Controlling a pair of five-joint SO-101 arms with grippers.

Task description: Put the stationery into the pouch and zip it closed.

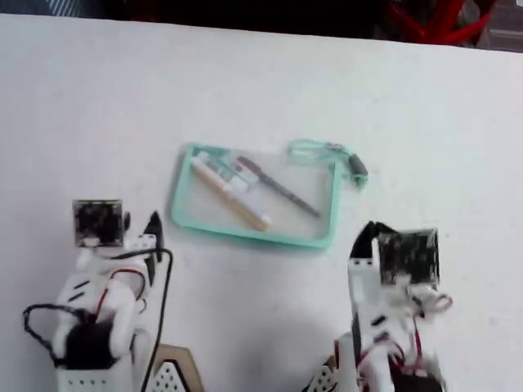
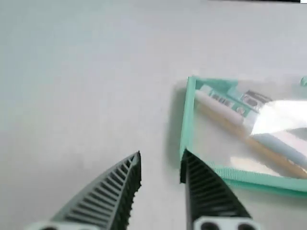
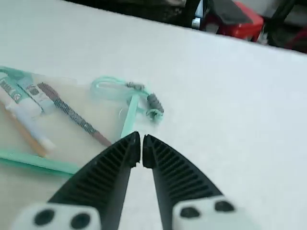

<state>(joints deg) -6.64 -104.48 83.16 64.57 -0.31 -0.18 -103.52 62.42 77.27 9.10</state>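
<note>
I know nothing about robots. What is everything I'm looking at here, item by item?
Table: one, white, under everything.
Pouch: one, clear with mint-green trim, lying flat mid-table.
Pencil: one, tan, slanted inside the pouch.
White labelled sticks: seemingly two, inside the pouch by the pencil.
Pen: one, dark, slanted inside the pouch.
Strap loop: one, mint green, at the pouch's far right corner.
Clasp: one, grey, beside that loop.
Red object: one, beyond the table's far edge; unclear what.
Left gripper: one, dark, open, by the pouch's left edge.
Right gripper: one, black, shut, empty, near the pouch's right corner.
</note>
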